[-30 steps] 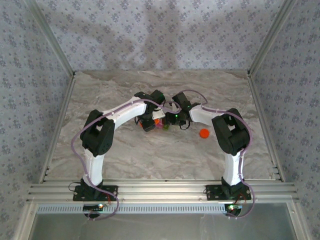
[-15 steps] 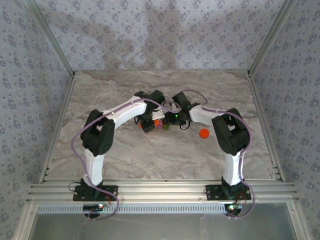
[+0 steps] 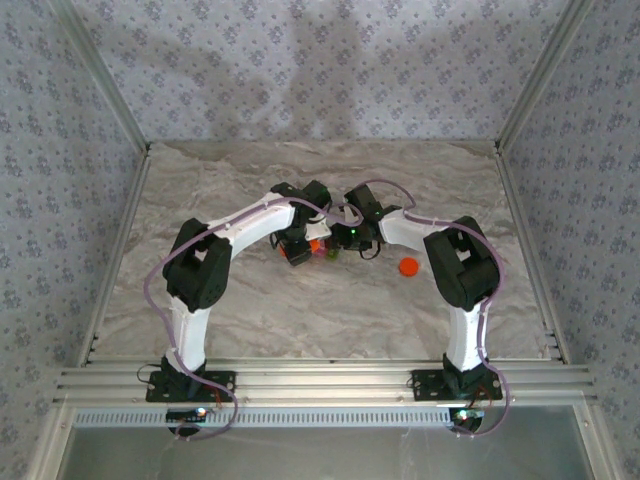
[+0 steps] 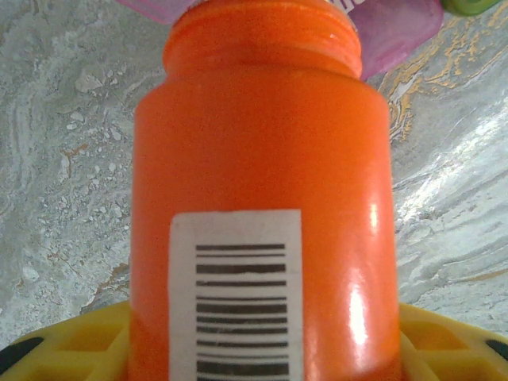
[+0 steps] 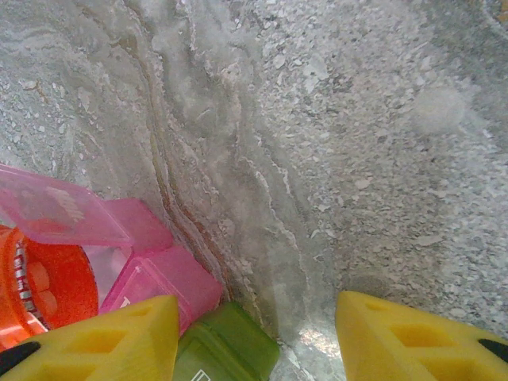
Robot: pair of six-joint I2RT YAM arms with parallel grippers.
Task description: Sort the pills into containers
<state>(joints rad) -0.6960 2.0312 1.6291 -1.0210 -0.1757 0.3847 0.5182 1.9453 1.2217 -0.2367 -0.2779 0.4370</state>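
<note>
Fingers (image 4: pixel 71 341) of the left gripper (image 4: pixel 258 349) are clamped on the lower body of the orange bottle (image 4: pixel 262 159), barcode label facing the wrist camera. We read the bottle's long axis as running straight out from the fingers, with the uncapped neck at the far end. Beyond that neck sits the pink compartment (image 4: pixel 397 32), with a sliver of the green compartment (image 4: pixel 468 6) past it.

The right gripper (image 5: pixel 254 341) has its yellow fingers (image 5: pixel 103 333) spread wide and holds nothing. The green compartment (image 5: pixel 226 345) lies between them, close against the finger at the frame's lower left; whether they touch we cannot tell. The pink compartment (image 5: pixel 159 278) is joined to it on the side away from the gripper, its lid (image 5: pixel 55 210) swung open. The bottle mouth (image 5: pixel 48 290) lies right next to it, pale shapes inside that may be pills.

From above, the containers (image 3: pixel 325 250) sit near the middle of the table (image 3: pixel 250 300), between the two grippers. The orange cap (image 3: pixel 407 266) lies apart, toward the right edge.

Our judgement: the pour turns on the mouth lining up over the open pink cell. The left arm carries that move, and the right gripper is placed to brace the pair.
</note>
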